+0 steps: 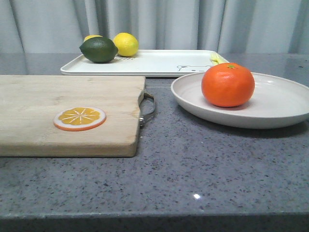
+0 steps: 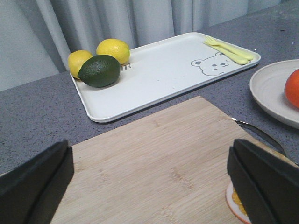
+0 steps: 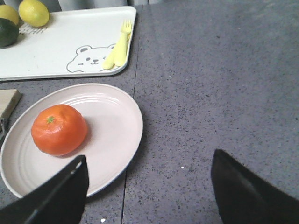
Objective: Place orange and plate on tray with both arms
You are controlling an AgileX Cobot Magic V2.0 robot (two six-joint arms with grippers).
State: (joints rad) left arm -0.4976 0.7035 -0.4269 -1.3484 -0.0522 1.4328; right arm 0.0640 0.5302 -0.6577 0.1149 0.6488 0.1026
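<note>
Grey speckled stone runs across the whole countertop, with a pale grey curtain hanging in folds close behind it. On the robot's left lies a wooden cutting board with a metal handle at its near-right end, and a flat orange slice rests on the wood. Beyond the board, toward the curtain, sits the tray, white with a bear drawn near its right end; at its left end two lemons and a dark green lime huddle together, touching, and a pale yellow fork and spoon lie along its right edge.

To the right of the board, just in front of the tray's right corner, stands the plate, off-white and shallow, directly on the stone. The orange sits on it, left of the plate's centre, stem dot upward.

Neither arm shows from the front. The left gripper hangs over the cutting board, its dark fingers spread wide with nothing between them. The right gripper hangs above the near edge of the plate and the bare stone beside it, its fingers likewise far apart and holding nothing.
</note>
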